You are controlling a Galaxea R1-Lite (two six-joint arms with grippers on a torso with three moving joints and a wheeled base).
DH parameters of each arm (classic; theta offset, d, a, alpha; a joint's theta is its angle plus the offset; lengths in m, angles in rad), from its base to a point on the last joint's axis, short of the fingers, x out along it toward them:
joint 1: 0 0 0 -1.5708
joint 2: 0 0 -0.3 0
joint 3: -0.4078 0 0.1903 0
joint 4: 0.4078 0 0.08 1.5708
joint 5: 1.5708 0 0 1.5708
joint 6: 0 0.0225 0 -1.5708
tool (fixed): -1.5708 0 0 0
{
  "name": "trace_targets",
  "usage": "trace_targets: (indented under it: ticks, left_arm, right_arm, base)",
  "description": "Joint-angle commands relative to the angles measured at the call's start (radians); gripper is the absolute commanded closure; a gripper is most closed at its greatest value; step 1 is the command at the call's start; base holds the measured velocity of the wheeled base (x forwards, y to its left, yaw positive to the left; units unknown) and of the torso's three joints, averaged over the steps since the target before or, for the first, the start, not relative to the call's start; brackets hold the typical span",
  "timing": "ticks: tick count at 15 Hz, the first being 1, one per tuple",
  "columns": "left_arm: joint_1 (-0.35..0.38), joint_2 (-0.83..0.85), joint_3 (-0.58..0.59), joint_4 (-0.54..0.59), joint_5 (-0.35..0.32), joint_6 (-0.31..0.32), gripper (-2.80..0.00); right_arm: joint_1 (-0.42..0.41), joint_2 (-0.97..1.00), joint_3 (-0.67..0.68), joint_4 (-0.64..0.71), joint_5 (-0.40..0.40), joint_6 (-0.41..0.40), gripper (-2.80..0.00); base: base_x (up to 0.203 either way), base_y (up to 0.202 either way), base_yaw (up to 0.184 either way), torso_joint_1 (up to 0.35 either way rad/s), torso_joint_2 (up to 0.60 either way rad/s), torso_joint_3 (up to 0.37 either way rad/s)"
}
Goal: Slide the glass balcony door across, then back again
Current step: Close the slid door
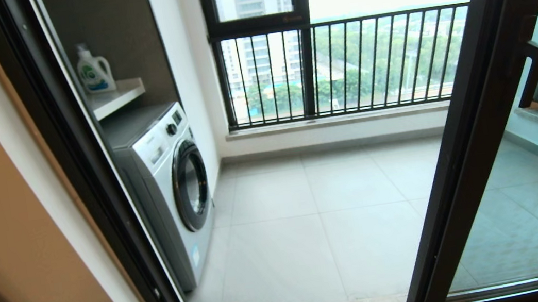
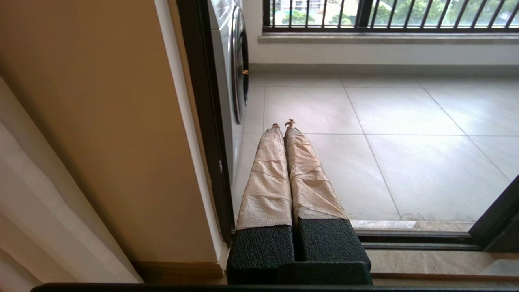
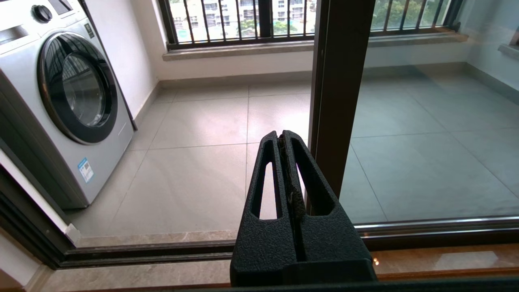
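The glass balcony door stands slid over to the right, leaving the doorway open on the left. Its dark brown edge post runs floor to ceiling, and the dark bar handle juts from the post. Neither gripper shows in the head view. In the right wrist view my right gripper is shut on nothing, low and just left of the door post, apart from it. In the left wrist view my left gripper, its fingers wrapped in beige paper, is shut and empty near the left door jamb.
A silver washing machine stands inside the balcony at the left, with a detergent bottle on the shelf above. A window with black railing bars closes the far side. The floor track runs across the threshold. A beige wall flanks the left.
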Motion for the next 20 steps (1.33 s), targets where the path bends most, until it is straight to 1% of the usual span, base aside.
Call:
trace_targets:
  ticks: [1,6,8,10,12,15,17,20]
  left_arm:
    - [0.0,0.002,0.0,0.0,0.001,0.0,0.0]
    - [0.0,0.002,0.0,0.0,0.001,0.0,0.0]
    - [0.0,0.002,0.0,-0.001,0.001,0.0,0.0]
    - [0.0,0.002,0.0,0.0,0.001,0.0,0.0]
    - [0.0,0.002,0.0,0.0,0.001,0.0,0.0]
    - [0.0,0.002,0.0,0.0,0.001,0.0,0.0]
    - [0.0,0.002,0.0,-0.002,0.001,0.0,0.0]
    - [0.0,0.002,0.0,0.0,0.001,0.0,0.0]
  right_arm:
    - [0.0,0.001,0.012,-0.001,0.0,0.0,0.0]
    - [-0.002,0.0,0.011,0.002,-0.002,0.003,0.0]
    - [-0.002,0.0,0.001,0.004,0.0,-0.032,0.0]
    - [0.0,0.051,-0.071,0.011,0.005,-0.034,0.0]
    - [0.001,0.159,-0.139,0.012,0.008,-0.033,0.0]
    - [0.001,0.359,-0.29,0.004,0.01,-0.017,0.0]
    - [0.001,0.516,-0.424,0.002,0.011,-0.012,0.0]
    - [-0.001,0.802,-0.662,0.003,0.0,-0.009,0.0]
  base:
    - [0.0,0.0,0.0,0.0,0.0,0.0]
    - [0.0,0.0,0.0,0.0,0.0,0.0]
    - [0.0,0.0,0.0,0.0,0.0,0.0]
    - [0.0,0.0,0.0,0.0,0.0,0.0]
    - [0.0,0.0,0.0,0.0,0.0,0.0]
    - [0.0,0.0,0.0,0.0,0.0,0.0]
    - [0.0,0.0,0.0,0.0,0.0,0.0]
    - [0.0,0.0,0.0,0.0,0.0,0.0]
